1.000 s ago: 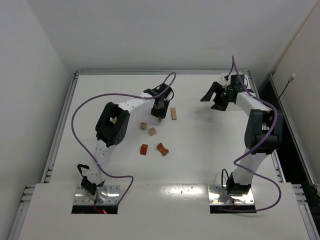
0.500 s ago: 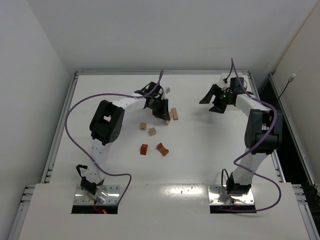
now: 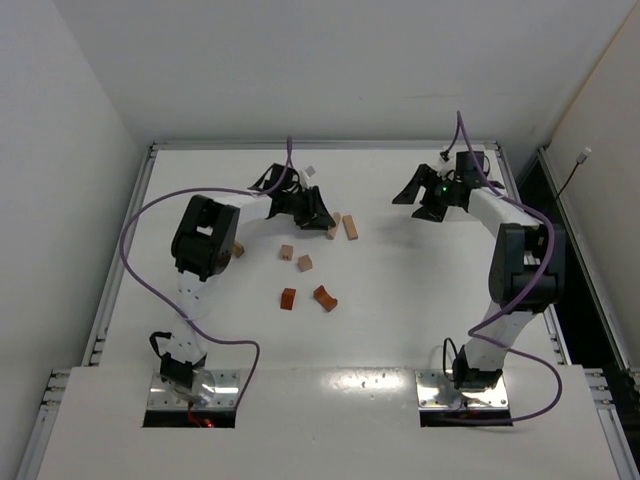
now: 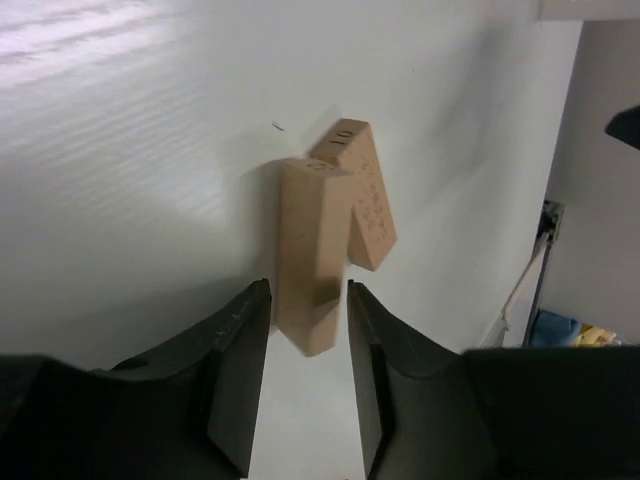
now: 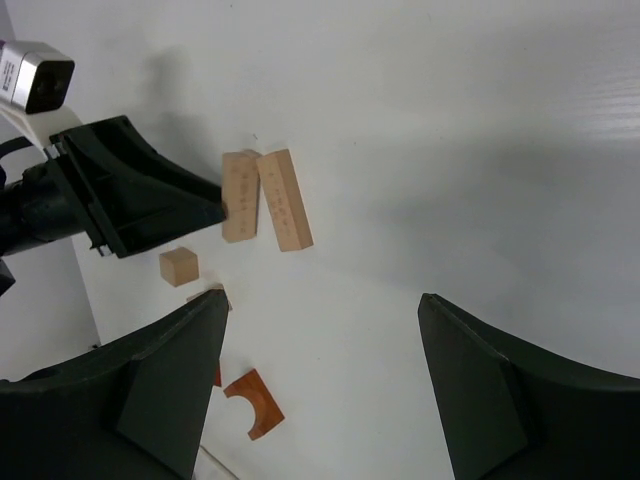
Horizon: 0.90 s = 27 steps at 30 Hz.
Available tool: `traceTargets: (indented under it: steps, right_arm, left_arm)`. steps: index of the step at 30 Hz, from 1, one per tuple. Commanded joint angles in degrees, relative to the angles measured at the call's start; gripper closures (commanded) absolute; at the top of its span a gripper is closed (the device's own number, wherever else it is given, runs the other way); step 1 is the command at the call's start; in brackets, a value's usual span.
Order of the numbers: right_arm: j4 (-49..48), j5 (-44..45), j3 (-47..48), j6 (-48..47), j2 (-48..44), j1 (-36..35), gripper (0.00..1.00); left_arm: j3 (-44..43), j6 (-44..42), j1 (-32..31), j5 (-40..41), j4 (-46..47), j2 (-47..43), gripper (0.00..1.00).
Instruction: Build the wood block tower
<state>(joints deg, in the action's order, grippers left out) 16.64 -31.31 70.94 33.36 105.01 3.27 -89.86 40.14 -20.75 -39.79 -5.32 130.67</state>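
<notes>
1. While no block sits on another yet, the left claw [image 4: 307, 300] has its jaws narrow around a pale block [image 4: 300, 220]. They stand just off the side faces at its near end. Small gaps show in the wrist view, so the block isn't clamped.
2. Key relation: the pale block's long axis runs straight out from the claw, 12–6 in the left wrist view. The pale bar [image 4: 365, 200] lies just beside it at 1 o'clock, skewed to about 11–5. Their far ends are touching or nearly so.
3. In the top view the pair sits toward the far middle of the table [image 3: 400, 300]. The claw reaches in from 10 o'clock, and the bar is at 3 o'clock of the pale block.
4. The right claw [image 5: 322, 305] is spread wide and holds nothing. It is well apart, at roughly 2–3 o'clock of the bar, so the left arm is far nearer.
5. Spare parts lie at 6–7 o'clock of the pair, well apart from it: two tan cubes [image 3: 286, 252], a reddish block [image 3: 288, 298] and a reddish arch [image 3: 324, 297].
6. My read: base layer in progress. The next move calls for backing the claw away from the block. The risk is nudging the bar on the way out.
</notes>
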Motion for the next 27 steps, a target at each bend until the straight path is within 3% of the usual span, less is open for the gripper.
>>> traceTargets:
  steps: [1,3,7,10,12,15,18,27]
  right_arm:
    - [-1.6,-0.9,0.1,-0.8,-2.9,-1.1,0.26]
    - [-1.6,-0.3,0.1,-0.8,-2.9,-1.7,0.26]
    - [-1.6,-0.3,0.6,-0.8,-2.9,-2.2,0.26]
    - [-1.1,1.9,1.1,-1.5,-2.9,-3.4,0.29]
    - [-1.7,2.0,1.1,-1.5,-2.9,-3.4,0.30]
    - [-1.7,2.0,1.1,-1.5,-2.4,-3.9,0.30]
    - [-2.2,2.0,1.1,-1.5,-1.7,-3.9,0.30]
    - [-2.8,0.9,1.1,-0.9,-1.7,-4.4,0.30]
  left_arm:
    - [-2.1,0.3,1.0,3.1,0.9,0.9,0.65]
    - [-2.1,-0.3,1.5,4.8,-0.6,0.9,0.56]
    - [-1.0,-2.1,2.1,7.0,-2.2,-0.8,0.54]
    - [-0.4,-5.3,2.1,13.6,-6.1,-3.1,0.54]
    - [0.1,-7.5,2.1,14.3,-7.1,-5.5,0.62]
    - [-1.3,-10.2,1.3,16.7,-9.7,-6.7,0.66]
    - [-6.5,-16.3,-1.3,22.5,-15.3,-6.7,0.68]
    - [-12.5,-22.2,-7.8,29.9,-21.2,-7.3,0.69]
